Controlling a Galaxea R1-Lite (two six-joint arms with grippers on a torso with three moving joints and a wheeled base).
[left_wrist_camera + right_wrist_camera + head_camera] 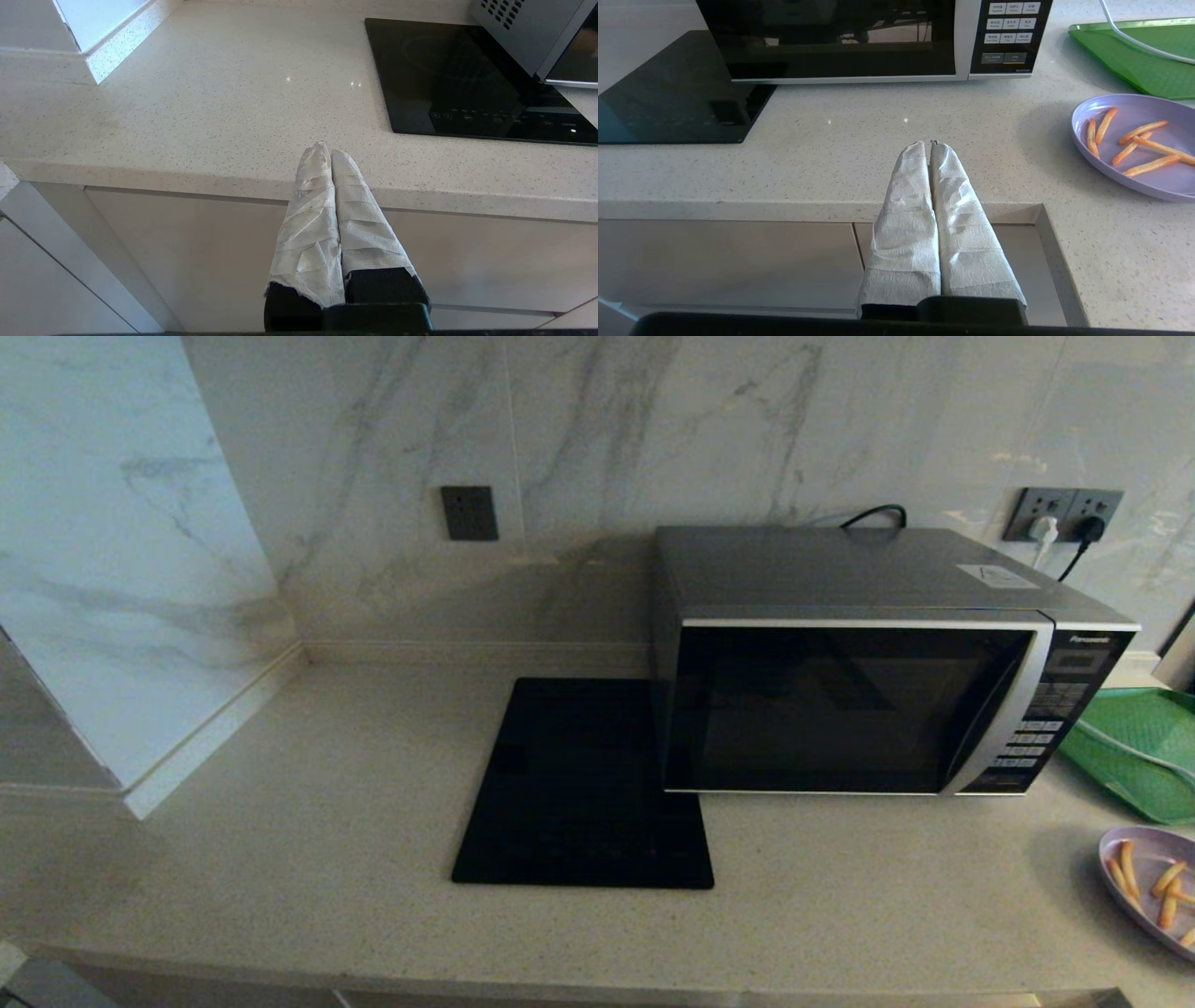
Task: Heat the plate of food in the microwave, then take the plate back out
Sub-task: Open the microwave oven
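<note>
1. We see the microwave standing on the pale speckled surface against the marble wall, its dark glass door shut and its black button panel at the right end
2. A flat black square induction cooktop lies on the surface just left of the microwave, its right edge touching or slipping under the microwave's left side; which of the two we cannot tell
3. The plate of food sits near the front right of the surface, well apart from the microwave door; thin orange fries lie scattered in its lilac bowl
4. A green tray rests behind the plate, just right of the microwave, with a white cable draped across it
5. Our left tool hangs in front of the surface's front edge, left of the cooktop; its cloth-wrapped fingers are pressed together and hold nothing
6. Our right tool hangs at the front edge before the microwave, to the left of the plate; its wrapped fingers likewise meet at the tips, empty
</note>
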